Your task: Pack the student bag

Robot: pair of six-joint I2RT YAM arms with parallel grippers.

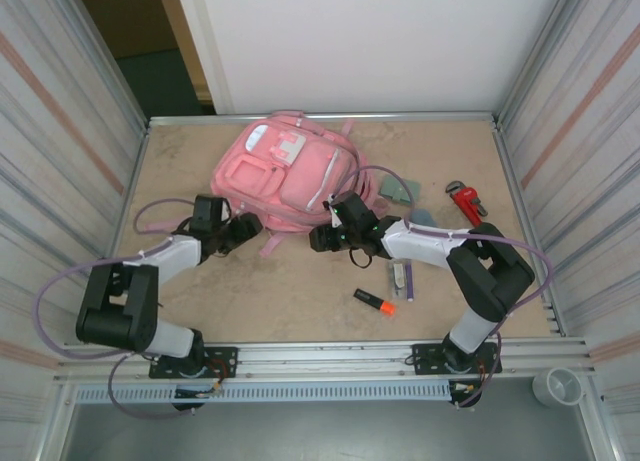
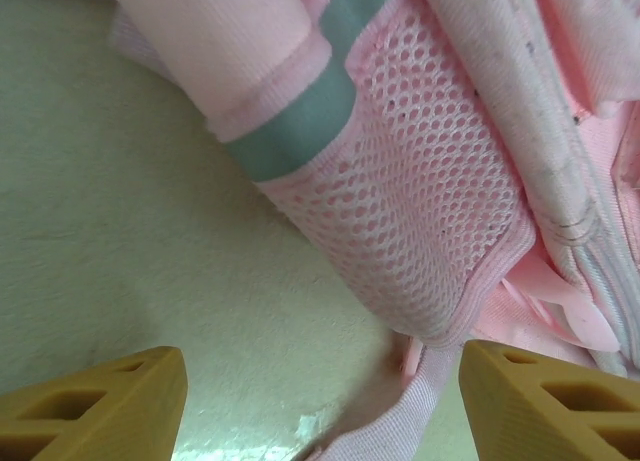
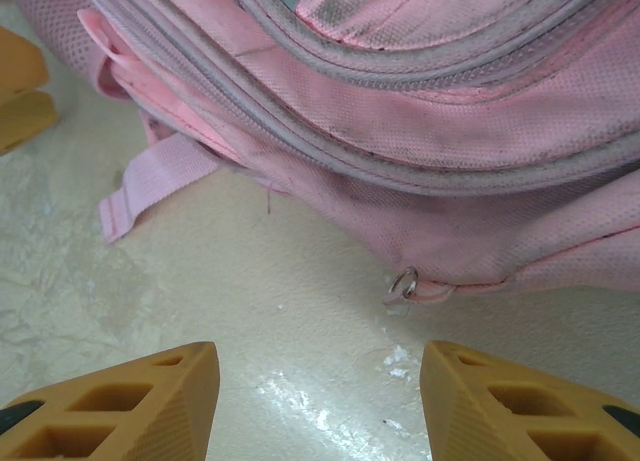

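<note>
Presently: student bag (image 1: pixel 285 176), pink, lying flat at the table's (image 1: pixel 270 301) twelve o'clock, its zips apparently closed. Packing is judged barely begun: a red pipe wrench (image 1: pixel 466 201) and a grey-green flat item (image 1: pixel 398 190) at the bag's three o'clock, and an orange highlighter (image 1: pixel 375 301) at five o'clock, all lie outside. Left gripper (image 1: pixel 245 231), at the bag's seven o'clock by the mesh pocket (image 2: pixel 420 211): jaws apart, empty. Right gripper (image 1: pixel 322 239), at five o'clock, facing the zip ring (image 3: pixel 403 285): jaws apart, empty.

student bag (image 1: pixel 285 176): pink, white patches, grey band | wrench (image 1: pixel 466 201): red | marker (image 1: pixel 374 301): orange, black
</note>
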